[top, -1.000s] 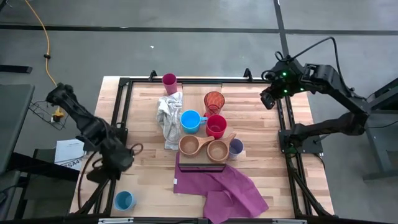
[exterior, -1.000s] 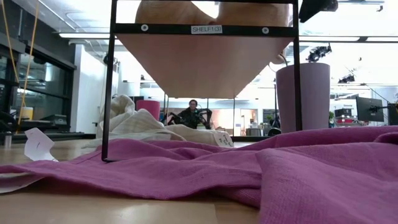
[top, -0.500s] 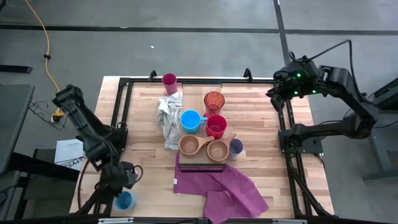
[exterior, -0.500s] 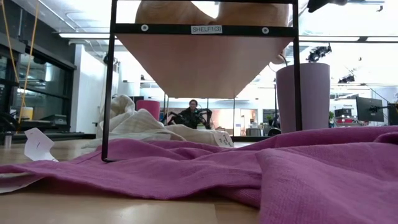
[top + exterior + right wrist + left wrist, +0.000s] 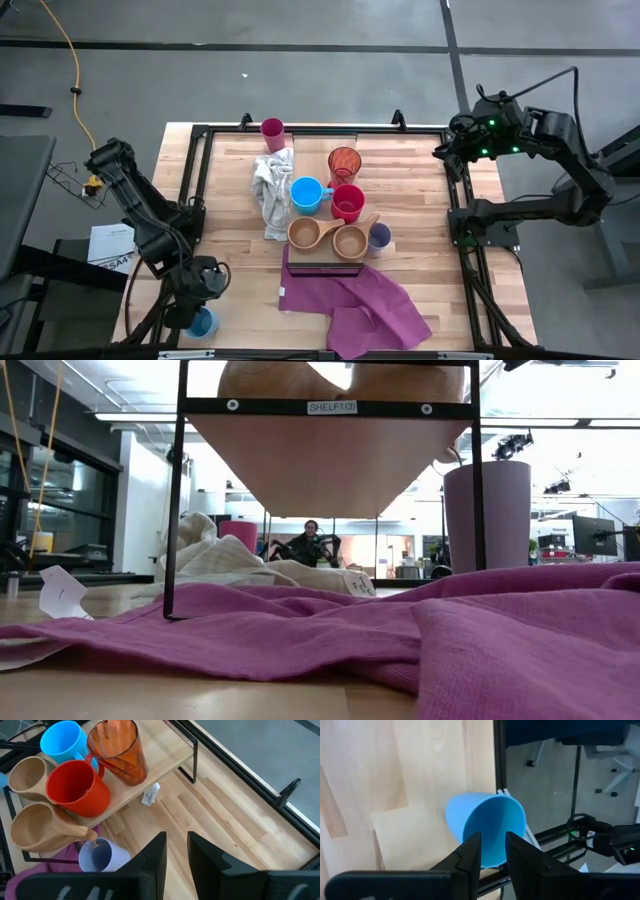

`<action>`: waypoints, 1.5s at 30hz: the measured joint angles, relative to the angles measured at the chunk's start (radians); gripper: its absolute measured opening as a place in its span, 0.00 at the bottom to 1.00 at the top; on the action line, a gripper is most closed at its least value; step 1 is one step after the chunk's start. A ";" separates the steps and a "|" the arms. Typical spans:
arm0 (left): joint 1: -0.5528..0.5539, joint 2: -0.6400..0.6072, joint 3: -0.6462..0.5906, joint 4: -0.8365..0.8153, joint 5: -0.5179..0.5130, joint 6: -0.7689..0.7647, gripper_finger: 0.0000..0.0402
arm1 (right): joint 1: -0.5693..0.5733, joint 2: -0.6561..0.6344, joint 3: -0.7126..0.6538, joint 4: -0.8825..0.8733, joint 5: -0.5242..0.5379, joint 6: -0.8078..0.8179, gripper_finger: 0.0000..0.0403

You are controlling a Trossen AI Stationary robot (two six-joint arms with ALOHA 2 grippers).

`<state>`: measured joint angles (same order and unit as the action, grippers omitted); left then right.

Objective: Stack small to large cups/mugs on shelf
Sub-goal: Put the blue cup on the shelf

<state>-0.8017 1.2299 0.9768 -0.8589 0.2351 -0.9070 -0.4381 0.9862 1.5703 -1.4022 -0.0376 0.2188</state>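
We see the left gripper above the blue mug at the table's near left corner, fingers slightly apart, holding nothing. The right gripper, also slightly parted and empty, waits at the far right.

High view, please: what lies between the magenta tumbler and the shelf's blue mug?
A crumpled whitish cloth lies between magenta tumbler and blue mug, in the high view.
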 joint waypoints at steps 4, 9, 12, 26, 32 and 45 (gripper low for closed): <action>-0.002 0.010 0.000 0.002 -0.019 -0.014 0.19 | 0.000 -0.005 0.000 -0.017 0.000 0.000 0.17; -0.021 0.012 0.000 -0.001 -0.026 -0.018 0.19 | 0.000 -0.014 0.000 -0.025 0.000 -0.003 0.17; -0.019 0.012 0.000 -0.001 -0.023 -0.022 0.19 | 0.000 -0.019 0.000 -0.027 0.000 -0.003 0.17; -0.084 0.030 0.000 -0.005 -0.027 -0.007 0.25 | 0.000 -0.040 0.000 -0.037 0.000 -0.003 0.17; -0.103 0.065 0.000 -0.004 -0.020 -0.042 0.40 | 0.000 -0.051 0.000 -0.038 0.000 -0.003 0.17; -0.102 0.130 0.000 -0.001 -0.076 -0.067 0.41 | 0.000 -0.052 0.000 -0.038 0.007 0.008 0.17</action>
<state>-0.9035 1.3602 0.9768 -0.8600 0.1590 -0.9744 -0.4377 0.9344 1.5703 -1.4403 -0.0302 0.2268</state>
